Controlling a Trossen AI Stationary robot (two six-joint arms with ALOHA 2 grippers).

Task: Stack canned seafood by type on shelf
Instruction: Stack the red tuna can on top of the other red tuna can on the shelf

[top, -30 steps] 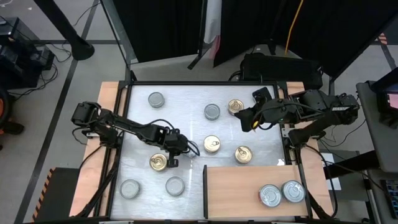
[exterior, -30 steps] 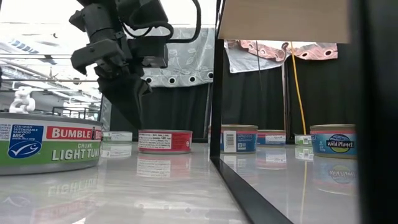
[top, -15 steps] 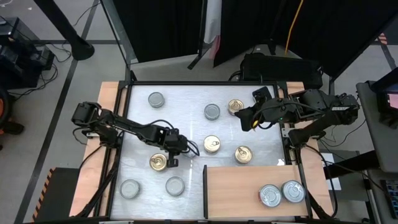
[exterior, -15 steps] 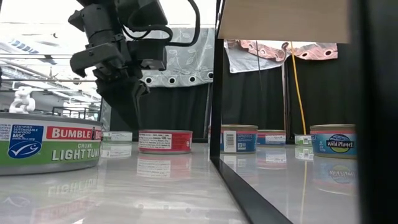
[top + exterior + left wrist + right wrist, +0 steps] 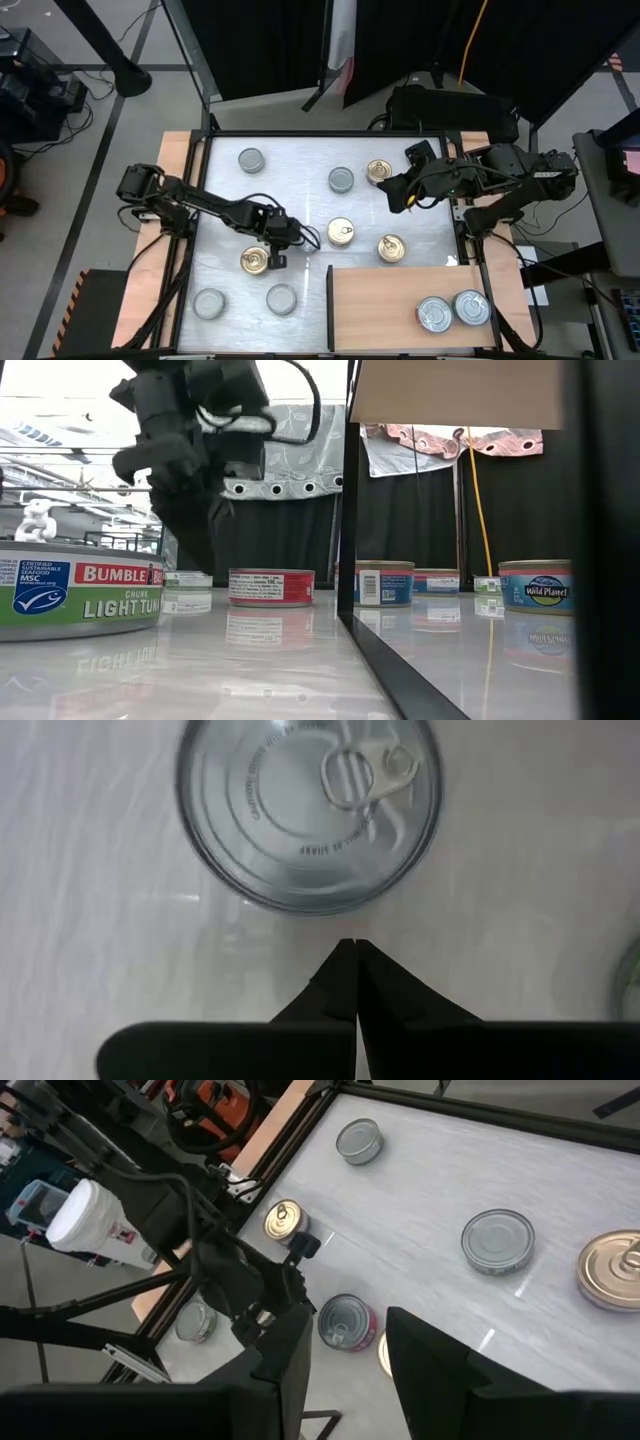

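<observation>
Left arm: I see it reaching in from the left edge of the white glossy tabletop (image 5: pixel 225 200), elbow low, wrist bent down over the middle-left.
Left gripper (image 5: pixel 272 250): its fingers (image 5: pixel 345 985) are pressed together to a point, tip just beside the silver pull-ring tin (image 5: pixel 255 261); from the left wrist view the tip sits at the tin's rim, though I can't tell if it touches.
Right arm: I have it stretched in from the right side, held over the far-right part of the table.
Right gripper (image 5: pixel 392 193): fingers partly spread with nothing between them, hanging near the far gold-topped tin (image 5: pixel 379 171).
Shelf: the light-brown rectangular wooden board (image 5: pixel 380 300) lies at the near right, carrying two silver-topped round tins (image 5: pixel 452 311) touching each other at its right end.
Loose tins: silver-grey ones at far left (image 5: pixel 251 159), far centre (image 5: pixel 341 179) and two at near left (image 5: pixel 245 300); three more gold-topped ones mid-table (image 5: pixel 365 240).
</observation>
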